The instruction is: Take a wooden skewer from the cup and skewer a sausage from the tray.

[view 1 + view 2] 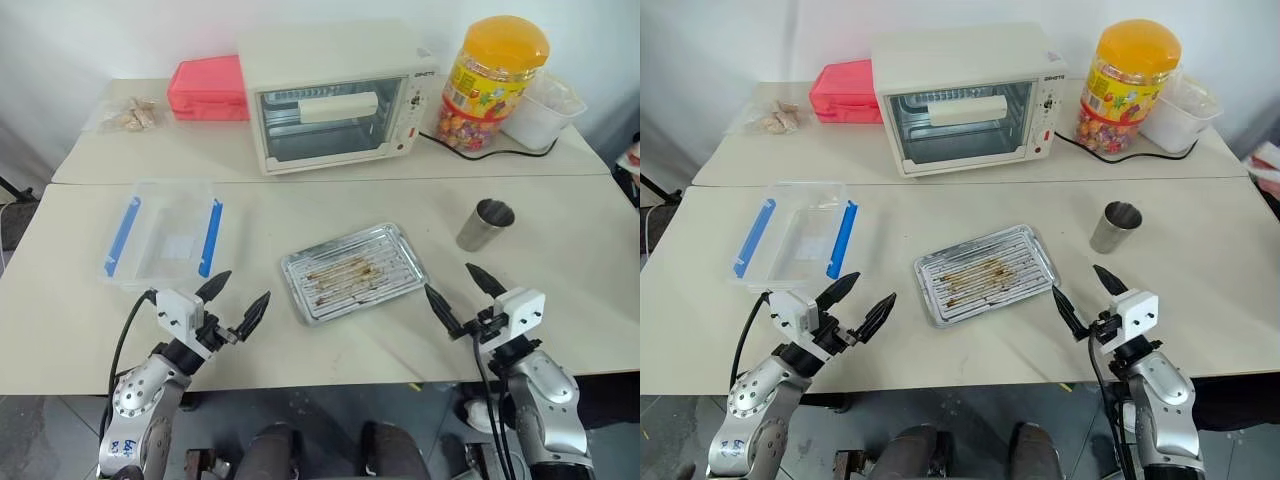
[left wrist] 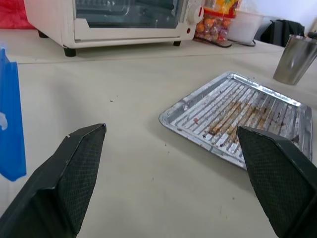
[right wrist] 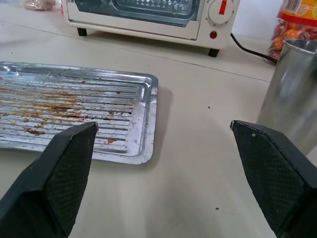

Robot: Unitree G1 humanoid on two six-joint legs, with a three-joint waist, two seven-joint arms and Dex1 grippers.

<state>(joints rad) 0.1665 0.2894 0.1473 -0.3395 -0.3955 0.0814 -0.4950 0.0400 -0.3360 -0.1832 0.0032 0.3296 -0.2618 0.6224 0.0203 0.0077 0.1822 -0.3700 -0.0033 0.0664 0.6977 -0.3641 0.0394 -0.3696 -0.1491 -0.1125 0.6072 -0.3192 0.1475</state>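
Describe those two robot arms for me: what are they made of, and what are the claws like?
Each arm is rounded silver-grey metal ending in a white boxy block. From it spring two black, pointed fingers with a cross-hatched inner face. That makes the left gripper and the right gripper look alike. A thin black cable loops along each forearm, and the left arm carries a small blue marking.

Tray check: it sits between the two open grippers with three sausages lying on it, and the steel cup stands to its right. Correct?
Not quite. The tray holds no sausages, just brown grease streaks on its ribbed bottom, as the right wrist view shows clearly. The rest stands: left gripper and right gripper are open, and the steel cup stands to its right.
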